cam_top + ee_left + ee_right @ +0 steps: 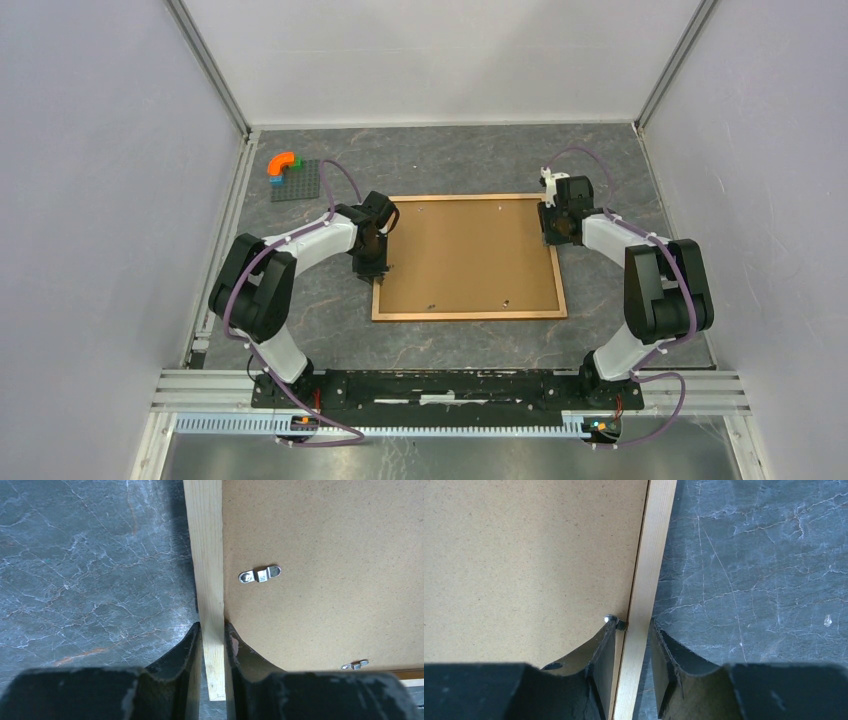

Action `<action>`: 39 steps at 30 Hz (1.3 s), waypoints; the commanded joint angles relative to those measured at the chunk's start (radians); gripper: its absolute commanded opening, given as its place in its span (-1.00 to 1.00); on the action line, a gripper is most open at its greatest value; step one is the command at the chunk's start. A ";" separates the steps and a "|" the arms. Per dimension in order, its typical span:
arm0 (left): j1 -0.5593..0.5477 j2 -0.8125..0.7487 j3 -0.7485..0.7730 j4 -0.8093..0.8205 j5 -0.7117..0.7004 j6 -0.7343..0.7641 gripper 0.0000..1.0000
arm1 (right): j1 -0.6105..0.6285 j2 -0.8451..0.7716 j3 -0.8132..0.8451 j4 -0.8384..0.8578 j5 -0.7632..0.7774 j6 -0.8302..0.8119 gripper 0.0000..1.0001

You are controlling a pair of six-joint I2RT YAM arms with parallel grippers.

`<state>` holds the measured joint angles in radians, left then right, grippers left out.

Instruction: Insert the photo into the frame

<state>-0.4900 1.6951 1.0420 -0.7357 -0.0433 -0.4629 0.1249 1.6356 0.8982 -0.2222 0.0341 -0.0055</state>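
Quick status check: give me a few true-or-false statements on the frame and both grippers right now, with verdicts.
1. The frame lies back side up, with the backing board showing. True.
2. The left gripper is clamped on the frame's left rail. True.
3. The right gripper hangs over bare table, away from the frame. False: its fingers straddle the right rail, with a gap on the outer side.
4. The orange brick sits on the backing board. False: it sits on the grey baseplate at the far left, apart from the frame.
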 commanded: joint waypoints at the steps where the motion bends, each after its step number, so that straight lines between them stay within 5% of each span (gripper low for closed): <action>1: 0.022 0.019 -0.015 -0.083 -0.082 0.073 -0.96 | 0.007 0.008 0.009 0.022 -0.006 0.002 -0.30; 6: 0.050 0.045 0.039 -0.102 -0.059 0.064 -0.96 | 0.012 -0.017 0.001 0.021 -0.032 0.035 -0.37; 11: 0.100 0.118 0.136 -0.133 -0.072 0.067 -0.95 | 0.011 -0.097 -0.034 -0.012 -0.062 0.103 0.21; 13: 0.111 0.161 0.161 -0.129 -0.070 0.056 -0.96 | 0.011 -0.148 -0.103 0.018 -0.119 0.146 0.29; 18: 0.115 0.250 0.251 -0.141 -0.104 0.046 -0.95 | 0.022 -0.267 -0.291 0.157 -0.345 0.274 0.29; 29: 0.096 0.381 0.520 -0.188 -0.118 0.004 -0.95 | 0.165 -0.606 -0.553 0.133 -0.404 0.394 0.32; 31: 0.094 0.379 0.562 -0.215 -0.160 0.000 -0.74 | 0.166 -0.645 -0.553 0.066 -0.338 0.383 0.36; 37: 0.093 0.158 0.496 -0.250 -0.189 0.012 0.50 | 0.166 -0.729 -0.521 -0.038 -0.230 0.383 0.65; 39: 0.089 0.047 0.405 -0.249 -0.127 -0.017 0.67 | 0.166 -0.750 -0.502 -0.060 -0.213 0.369 0.77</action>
<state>-0.3943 1.9850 1.5360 -0.9993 -0.2295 -0.4240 0.2863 0.9291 0.3473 -0.2317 -0.2157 0.3542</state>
